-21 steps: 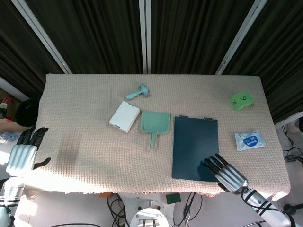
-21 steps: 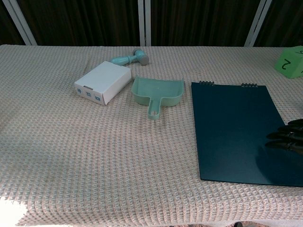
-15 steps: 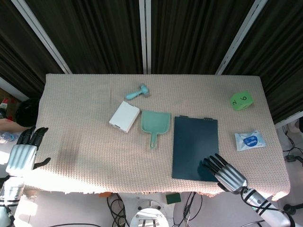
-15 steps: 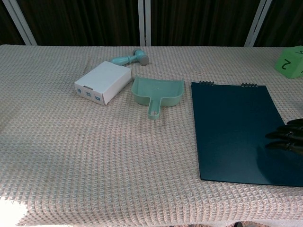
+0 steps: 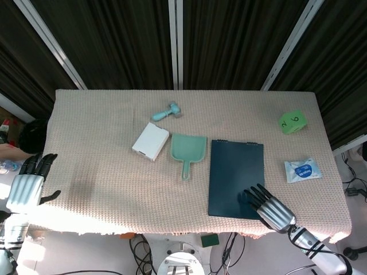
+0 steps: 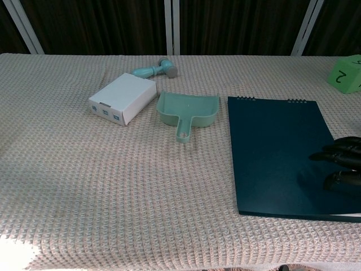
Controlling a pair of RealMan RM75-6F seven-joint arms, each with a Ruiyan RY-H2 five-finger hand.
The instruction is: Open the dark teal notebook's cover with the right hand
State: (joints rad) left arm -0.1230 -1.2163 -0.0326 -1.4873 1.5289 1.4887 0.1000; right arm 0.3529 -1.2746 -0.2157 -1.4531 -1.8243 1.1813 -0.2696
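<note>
On the desk [image 5: 103, 172], the box [image 5: 151, 141] lies left of the dustpan [image 5: 188, 150], the toy hammer behind both, the notebook [image 5: 235, 175] right of the dustpan, and the cube [image 5: 292, 121] and packet [image 5: 303, 171] farther right.

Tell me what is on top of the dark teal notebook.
Only the right hand, its fingers lying over the near right part of the dark teal notebook. Whether they press the cover cannot be told; its pages are covered.

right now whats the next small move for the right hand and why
Probably curl the fingertips under the near right corner and lift. The right hand lies over the dark teal notebook at that corner, and in the chest view a pale sliver shows beneath the cover's near edge, so it seems barely raised.
</note>
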